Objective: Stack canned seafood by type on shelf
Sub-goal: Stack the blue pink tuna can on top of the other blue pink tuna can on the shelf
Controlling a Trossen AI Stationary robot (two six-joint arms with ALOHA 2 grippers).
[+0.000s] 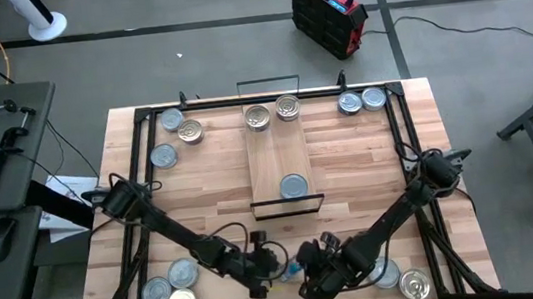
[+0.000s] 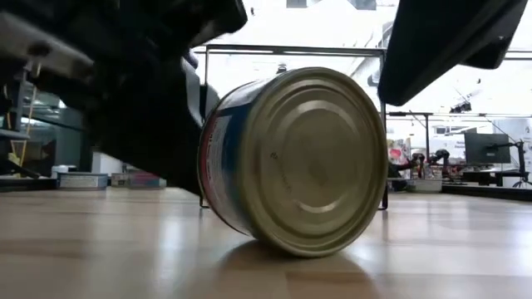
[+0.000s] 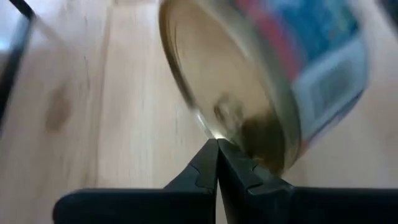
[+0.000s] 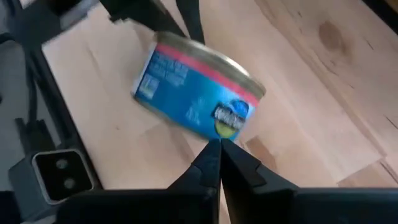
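A tin of canned seafood (image 1: 288, 266) with a blue and red label stands tilted on its rim on the table near the front edge, its shiny face (image 2: 303, 158) toward the near side. My left gripper (image 3: 217, 144) is shut at its golden far face. Shut as well, my right gripper (image 4: 219, 144) points down at the tin's blue wall (image 4: 199, 99) from the right. The shelf (image 1: 279, 153) is a wood plank in the table's middle. It carries two shiny tins (image 1: 258, 117) at its far end and a blue-grey one (image 1: 294, 186) at its near end. My left gripper's shut fingertips (image 3: 210, 155) meet the lower rim of the tin's golden face (image 3: 214, 132), coming slanting down from the table's left. The tin leans tilted, its bottom rim (image 2: 291, 247) on the table. My right gripper's tips show over the tin's wall; whether they touch it I cannot tell.
More tins lie in groups: far left (image 1: 173, 121), far right (image 1: 361, 100), near left (image 1: 172, 289) and near right (image 1: 415, 285). A black frame (image 1: 137, 114) runs round the table. Bare wood lies on both sides of the shelf.
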